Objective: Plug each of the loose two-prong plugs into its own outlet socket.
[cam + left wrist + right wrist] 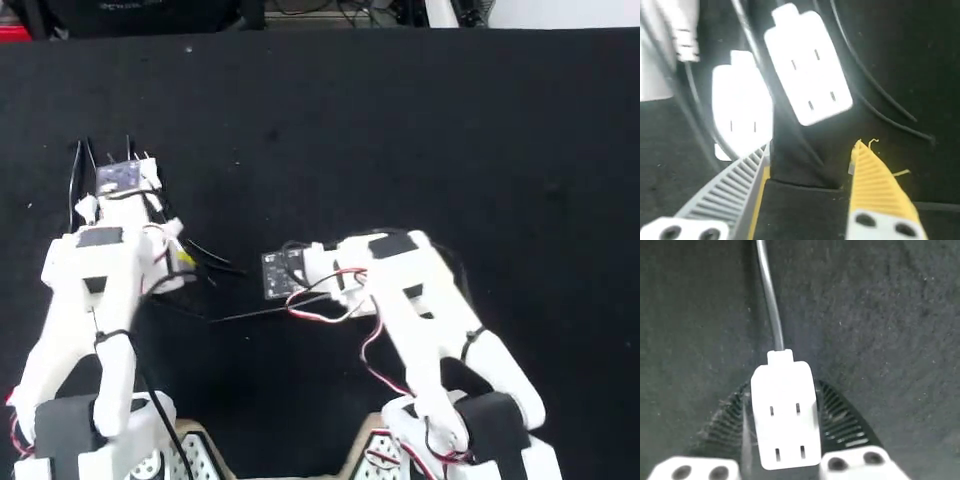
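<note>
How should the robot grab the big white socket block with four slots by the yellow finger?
Probably pinch the four-slot socket block across its two long straight sides, coming down from above. It lies flat, slots facing up, so a side grip leaves them uncovered.

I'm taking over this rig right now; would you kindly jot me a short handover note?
Right gripper: shut on a white outlet block, cord attached.
Left gripper: by a second block and a third block; grasp unclear, something dark lies in it.
Done: nothing yet; the three blocks show nothing plugged in.
Left: all the plugging in.
</note>
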`<action>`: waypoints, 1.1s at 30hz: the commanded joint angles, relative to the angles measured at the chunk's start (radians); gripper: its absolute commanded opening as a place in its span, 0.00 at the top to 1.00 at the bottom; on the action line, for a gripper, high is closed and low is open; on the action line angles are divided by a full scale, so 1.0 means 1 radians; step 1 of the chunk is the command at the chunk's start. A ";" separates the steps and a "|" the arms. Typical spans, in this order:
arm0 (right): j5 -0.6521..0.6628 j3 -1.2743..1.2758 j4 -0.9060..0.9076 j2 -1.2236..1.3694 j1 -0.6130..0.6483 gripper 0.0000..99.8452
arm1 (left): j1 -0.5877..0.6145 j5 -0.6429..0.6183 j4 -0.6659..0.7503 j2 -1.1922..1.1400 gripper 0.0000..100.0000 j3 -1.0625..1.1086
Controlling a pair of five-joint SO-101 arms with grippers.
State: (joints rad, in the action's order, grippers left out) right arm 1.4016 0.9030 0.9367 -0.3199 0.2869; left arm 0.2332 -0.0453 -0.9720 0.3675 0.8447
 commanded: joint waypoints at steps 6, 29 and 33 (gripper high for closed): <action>-0.157 0.016 -0.133 0.027 0.094 0.99 | 0.048 0.005 -0.012 0.035 0.74 -0.093; -0.784 -0.163 0.161 -0.269 0.181 0.80 | 0.357 0.252 -0.192 0.017 0.74 -0.487; -0.947 -0.064 0.040 -0.331 0.181 0.80 | 0.351 0.256 -0.198 -0.084 0.74 -0.559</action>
State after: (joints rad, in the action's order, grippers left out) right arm 0.6007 0.7848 1.0948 -0.5685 0.4542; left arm 0.5831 0.1987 -1.1638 0.3506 0.4043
